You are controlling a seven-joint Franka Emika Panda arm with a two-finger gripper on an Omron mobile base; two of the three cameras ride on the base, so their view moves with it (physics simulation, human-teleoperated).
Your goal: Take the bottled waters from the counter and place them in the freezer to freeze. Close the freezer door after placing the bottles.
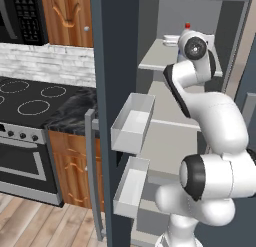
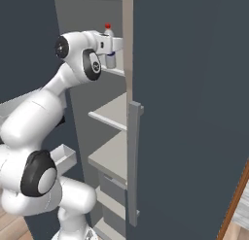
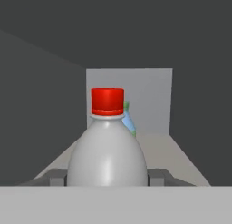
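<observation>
Red-capped bottle (image 3: 108, 148) is upright in the gripper (image 3: 108, 177), up at the top shelf (image 1: 156, 58) inside the freezer (image 1: 165, 136), cap (image 2: 108, 26) poking above the hand in the right base view. Can't tell from the frames whether its base is on the shelf yet, so my call for this step: lower gently until it seats flat, keep it vertical, only then release and back straight out. The second bottle (image 3: 129, 121) (green and blue sliver peeking out behind the red cap) stands just beyond it, farther in, so don't push deeper or it gets knocked. Fingers (image 3: 156, 177): clamped on the bottle's upper body, one tip on each side, bottle centred between them and touching both; the shoulder and cap rise above the tips. Freezer door (image 1: 116, 116) is open on the left with its white bins (image 1: 131, 123) facing in; arm needs to clear those bins on the way out before the door gets closed.
</observation>
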